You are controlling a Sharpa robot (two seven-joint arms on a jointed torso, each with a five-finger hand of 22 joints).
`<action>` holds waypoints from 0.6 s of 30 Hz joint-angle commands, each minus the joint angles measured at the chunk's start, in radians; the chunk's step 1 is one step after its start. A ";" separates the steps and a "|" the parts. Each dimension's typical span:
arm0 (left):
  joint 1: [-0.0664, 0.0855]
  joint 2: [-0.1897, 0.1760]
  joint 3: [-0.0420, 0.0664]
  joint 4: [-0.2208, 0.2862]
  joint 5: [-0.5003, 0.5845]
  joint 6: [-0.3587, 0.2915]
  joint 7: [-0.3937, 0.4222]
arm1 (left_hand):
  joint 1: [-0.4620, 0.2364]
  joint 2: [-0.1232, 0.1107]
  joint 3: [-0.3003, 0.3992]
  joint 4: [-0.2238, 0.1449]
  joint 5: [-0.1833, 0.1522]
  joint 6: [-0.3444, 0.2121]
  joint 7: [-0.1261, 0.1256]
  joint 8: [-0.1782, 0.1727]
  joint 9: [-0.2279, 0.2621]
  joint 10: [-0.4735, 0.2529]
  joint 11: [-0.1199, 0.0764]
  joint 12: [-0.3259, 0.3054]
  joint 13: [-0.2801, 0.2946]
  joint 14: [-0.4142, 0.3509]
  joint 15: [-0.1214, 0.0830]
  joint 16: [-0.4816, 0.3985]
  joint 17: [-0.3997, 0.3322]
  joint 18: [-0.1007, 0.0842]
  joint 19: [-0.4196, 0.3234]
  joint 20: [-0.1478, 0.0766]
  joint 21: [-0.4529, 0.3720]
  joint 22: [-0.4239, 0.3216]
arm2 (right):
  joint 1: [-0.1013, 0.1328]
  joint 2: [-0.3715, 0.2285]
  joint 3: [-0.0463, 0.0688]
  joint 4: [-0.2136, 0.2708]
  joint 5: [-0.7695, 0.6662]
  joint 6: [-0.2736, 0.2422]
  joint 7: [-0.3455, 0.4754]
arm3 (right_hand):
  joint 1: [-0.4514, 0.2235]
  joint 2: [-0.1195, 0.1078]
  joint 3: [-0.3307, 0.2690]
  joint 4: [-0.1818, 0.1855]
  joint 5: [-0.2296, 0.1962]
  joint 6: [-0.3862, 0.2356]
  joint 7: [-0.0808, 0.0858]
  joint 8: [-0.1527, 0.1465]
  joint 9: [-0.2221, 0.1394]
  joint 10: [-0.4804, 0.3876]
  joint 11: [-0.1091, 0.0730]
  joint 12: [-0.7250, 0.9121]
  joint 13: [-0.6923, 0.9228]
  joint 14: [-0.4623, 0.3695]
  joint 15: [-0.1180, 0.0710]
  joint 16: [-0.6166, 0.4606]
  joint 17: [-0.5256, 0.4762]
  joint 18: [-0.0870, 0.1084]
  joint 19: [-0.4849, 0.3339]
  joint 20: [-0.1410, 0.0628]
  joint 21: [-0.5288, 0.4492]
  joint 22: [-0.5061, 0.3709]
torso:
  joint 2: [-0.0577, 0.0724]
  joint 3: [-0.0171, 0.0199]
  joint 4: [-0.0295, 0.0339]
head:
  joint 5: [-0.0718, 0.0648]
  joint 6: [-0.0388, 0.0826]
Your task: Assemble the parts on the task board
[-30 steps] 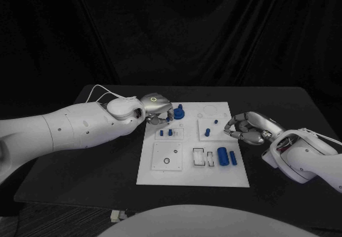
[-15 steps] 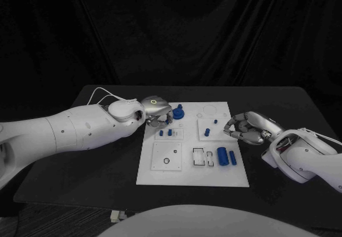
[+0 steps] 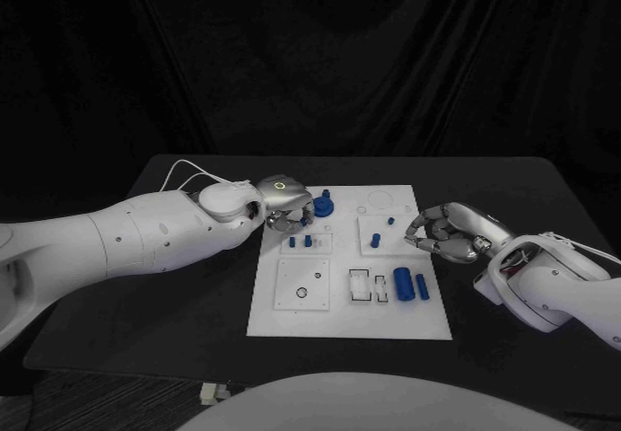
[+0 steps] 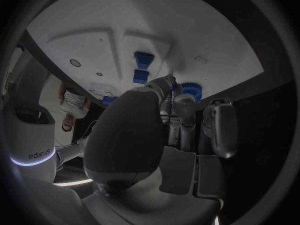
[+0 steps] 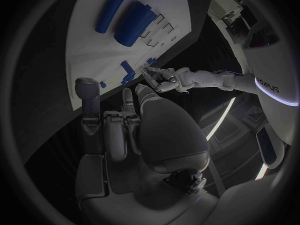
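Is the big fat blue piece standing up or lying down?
Lying down. The big blue cylinder rests on its side on the white board, its long side showing, beside a thinner blue rod.

A black table [image 3: 194, 296] with rounded corners stands before a backdrop of black curtain [image 3: 362, 81], whose heavy folds hang behind the table's far edge. The tabletop is matte and dark, and a strip of lighter floor [image 3: 117, 395] lies beneath its near edge.
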 commanded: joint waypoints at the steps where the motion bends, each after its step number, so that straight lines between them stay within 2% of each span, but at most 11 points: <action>1: -0.003 0.006 0.000 -0.002 0.000 0.011 0.017 | -0.008 -0.002 0.005 0.000 -0.001 -0.003 0.000 -0.002 -0.001 0.002 0.001 -0.001 0.000 -0.006 -0.002 -0.007 -0.001 -0.001 -0.008 -0.001 -0.005 0.183 | -0.002 0.001 0.001 0.000 -0.002 0.002 -0.013 | -0.003 -0.010 0.000 0.007 0.006 0.004 -0.005 0.004 -0.002 0.106 -0.006 -0.006 0.261 0.094 -0.008 -0.003 0.239 0.020 0.003 -0.005 -0.006 0.061 | 0.000 -0.0001 -0.0001 | 0.002 0.000; 18: -0.006 0.010 0.000 -0.004 0.000 0.037 0.013 | -0.007 -0.001 0.005 -0.004 0.000 0.001 -0.002 -0.001 0.000 0.014 -0.001 0.002 0.003 -0.012 -0.002 -0.015 -0.013 0.000 -0.011 -0.001 -0.012 0.181 | -0.002 0.001 0.001 0.001 -0.002 0.002 -0.015 | -0.003 -0.011 0.002 0.008 0.006 0.005 -0.005 0.005 -0.002 0.106 -0.006 -0.006 0.261 0.094 -0.008 -0.004 0.239 0.020 0.003 -0.006 -0.008 0.061 | 0.000 0.0000 -0.0002 | 0.000 0.000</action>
